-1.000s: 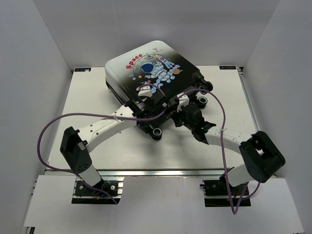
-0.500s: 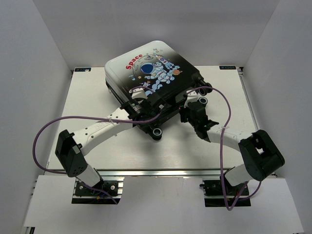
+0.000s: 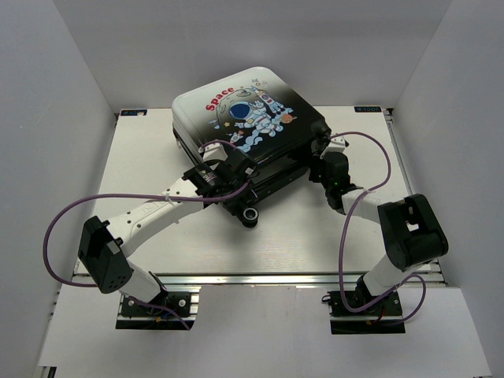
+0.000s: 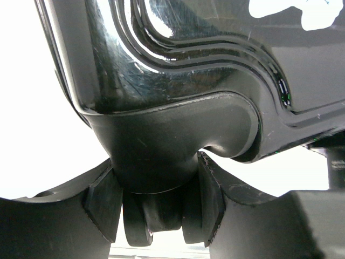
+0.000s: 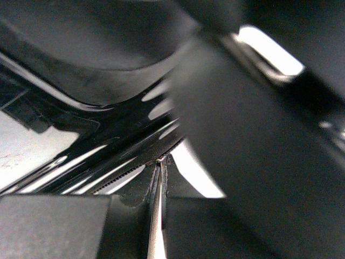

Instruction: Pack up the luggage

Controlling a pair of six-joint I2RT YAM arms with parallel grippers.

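The luggage [image 3: 244, 118] lies flat and closed on the table, astronaut print and red "Space" word facing up. My left gripper [image 3: 227, 169] is at its near-left edge. In the left wrist view my left gripper [image 4: 156, 213] is shut on a black wheel [image 4: 153, 218] under the glossy shell [image 4: 178, 81], one finger [image 4: 102, 202] on each side. My right gripper [image 3: 327, 164] is at the luggage's right corner. In the right wrist view my right gripper [image 5: 160, 168] is shut, its tips against the zipper seam [image 5: 116, 183]. Whether anything is pinched there is hidden.
Another black wheel [image 3: 250, 214] sticks out at the luggage's near corner. White walls close in the table [image 3: 142, 157] on the left, right and back. A metal rail [image 3: 260, 277] runs along the near edge. Purple cables [image 3: 71, 213] loop off both arms.
My left gripper has closed on a wheel at the luggage's near-left edge. My right gripper has moved right and back to the luggage's right corner, covering the wheels there.
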